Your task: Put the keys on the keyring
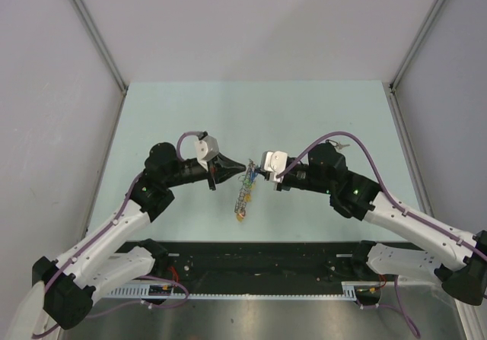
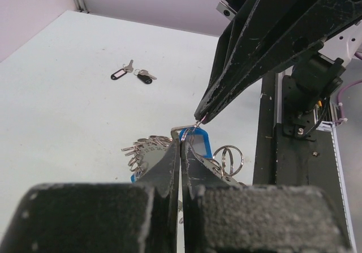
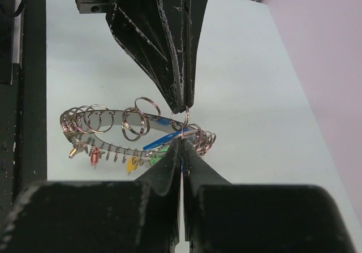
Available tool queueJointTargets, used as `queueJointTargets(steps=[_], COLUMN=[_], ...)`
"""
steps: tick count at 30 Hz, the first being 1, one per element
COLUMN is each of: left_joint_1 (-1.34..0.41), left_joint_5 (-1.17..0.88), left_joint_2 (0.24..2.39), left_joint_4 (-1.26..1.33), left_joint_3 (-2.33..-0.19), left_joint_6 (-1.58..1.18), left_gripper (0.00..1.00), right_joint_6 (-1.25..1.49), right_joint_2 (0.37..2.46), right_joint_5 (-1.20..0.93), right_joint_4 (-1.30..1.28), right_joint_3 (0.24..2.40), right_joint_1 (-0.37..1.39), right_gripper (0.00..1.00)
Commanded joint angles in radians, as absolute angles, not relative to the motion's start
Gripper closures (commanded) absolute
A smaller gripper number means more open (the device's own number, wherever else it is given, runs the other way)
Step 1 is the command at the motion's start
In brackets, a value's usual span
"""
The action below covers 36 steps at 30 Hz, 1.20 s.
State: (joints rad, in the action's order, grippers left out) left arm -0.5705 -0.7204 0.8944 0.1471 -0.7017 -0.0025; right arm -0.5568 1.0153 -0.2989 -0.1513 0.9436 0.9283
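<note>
The keyring (image 1: 243, 197) hangs between my two grippers above the table, a silver band strung with many small rings and red, yellow and green tags (image 3: 113, 129). My left gripper (image 1: 242, 167) is shut on the keyring's bent wire end (image 2: 177, 130). My right gripper (image 1: 257, 174) is shut on a blue-tagged key (image 2: 202, 143), with its small split ring right at the wire end. The two gripper tips nearly touch. Two more keys with black tags (image 2: 133, 73) lie on the table beyond the right arm (image 1: 340, 147).
The pale green table (image 1: 190, 119) is walled at the left, right and back. A black rail (image 1: 259, 258) runs along the near edge between the arm bases. The right arm's purple cable (image 1: 335, 138) loops near the loose keys.
</note>
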Motion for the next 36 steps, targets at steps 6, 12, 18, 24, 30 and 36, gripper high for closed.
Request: queueJointTargets(steps=[6, 12, 18, 24, 30, 36], left_joint_1=[-0.557, -0.558, -0.558, -0.558, -0.558, -0.558], left_joint_5=[-0.745, -0.761, -0.770, -0.778, -0.773, -0.735], left_joint_2=[0.874, 0.876, 0.874, 0.874, 0.873, 0.856], left_joint_4=[0.227, 0.219, 0.216, 0.215, 0.219, 0.218], left_joint_3=[-0.716, -0.721, -0.724, -0.727, -0.729, -0.721], left_joint_6=[-0.009, -0.003, -0.003, -0.003, -0.002, -0.005], left_gripper=[1.00, 1.00, 1.00, 1.00, 1.00, 1.00], right_joint_6=[-0.523, -0.526, -0.526, -0.529, -0.537, -0.546], right_joint_2=[1.029, 1.038, 1.046, 1.058, 1.068, 1.045], right_joint_5=[-0.298, -0.302, -0.304, -0.319, -0.328, -0.308], right_joint_4=[-0.052, -0.037, -0.032, -0.029, -0.037, -0.070], right_joint_3=[0.940, 0.939, 0.940, 0.940, 0.939, 0.940], right_joint_1=[0.922, 0.922, 0.922, 0.922, 0.920, 0.902], right_gripper=[0.93, 0.88, 0.88, 0.88, 0.92, 1.00])
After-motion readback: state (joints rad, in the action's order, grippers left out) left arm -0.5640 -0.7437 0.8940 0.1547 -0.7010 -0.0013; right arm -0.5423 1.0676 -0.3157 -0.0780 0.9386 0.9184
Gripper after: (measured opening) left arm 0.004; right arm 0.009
